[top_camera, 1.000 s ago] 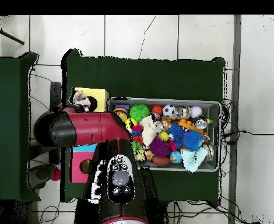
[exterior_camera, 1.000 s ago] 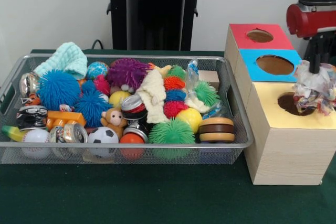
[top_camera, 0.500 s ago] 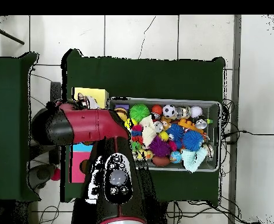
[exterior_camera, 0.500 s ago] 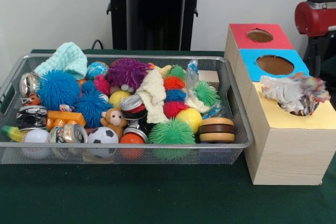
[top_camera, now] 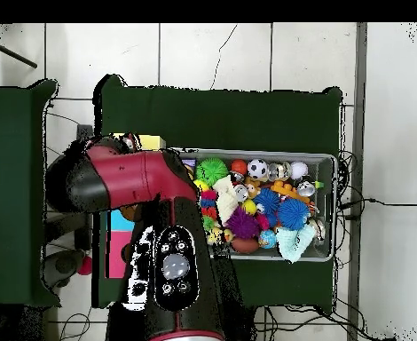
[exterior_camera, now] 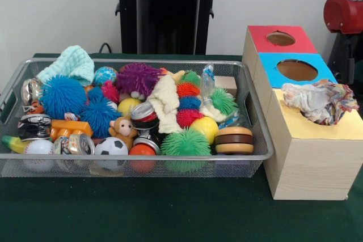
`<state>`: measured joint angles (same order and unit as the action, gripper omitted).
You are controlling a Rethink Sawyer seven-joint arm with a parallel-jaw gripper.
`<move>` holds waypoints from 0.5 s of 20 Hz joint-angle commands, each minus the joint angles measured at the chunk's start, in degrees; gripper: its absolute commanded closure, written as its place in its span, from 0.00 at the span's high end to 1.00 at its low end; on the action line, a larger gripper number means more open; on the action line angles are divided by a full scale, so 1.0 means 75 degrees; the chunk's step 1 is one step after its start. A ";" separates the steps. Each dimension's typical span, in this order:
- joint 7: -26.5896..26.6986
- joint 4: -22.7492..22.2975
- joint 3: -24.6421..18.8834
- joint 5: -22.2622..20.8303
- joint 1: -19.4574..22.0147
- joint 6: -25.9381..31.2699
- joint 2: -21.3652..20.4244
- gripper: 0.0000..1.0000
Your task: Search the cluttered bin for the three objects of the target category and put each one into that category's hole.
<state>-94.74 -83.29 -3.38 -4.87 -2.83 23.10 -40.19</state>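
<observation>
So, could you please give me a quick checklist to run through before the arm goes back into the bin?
1. Crumpled rag fully down the yellow hole: not ok, it sits on top, bunched over the opening.
2. Rag free of the gripper: ok in the front view.
3. Gripper open: ok, it has let go of the rag.
4. Arm clear of the mesh bin: ok, it is above the boxes.
5. Cloth still in the bin: ok, mint cloth and cream cloth.
</observation>
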 commanded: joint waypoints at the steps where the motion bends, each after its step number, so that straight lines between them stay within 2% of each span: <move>1: 0.0458 0.0493 -0.0074 -0.0763 0.0108 0.1117 0.0142 1.00; 7: 0.0370 0.0569 -0.0143 -0.0950 0.0180 0.1552 0.0145 1.00; 8: 0.0155 0.0550 -0.0119 -0.0987 0.0182 0.1553 0.0135 0.00; 10: 0.0180 0.0540 -0.0184 -0.0968 0.0240 0.1551 0.0151 0.00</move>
<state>-94.74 -79.45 -3.22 -9.22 -2.76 27.06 -40.29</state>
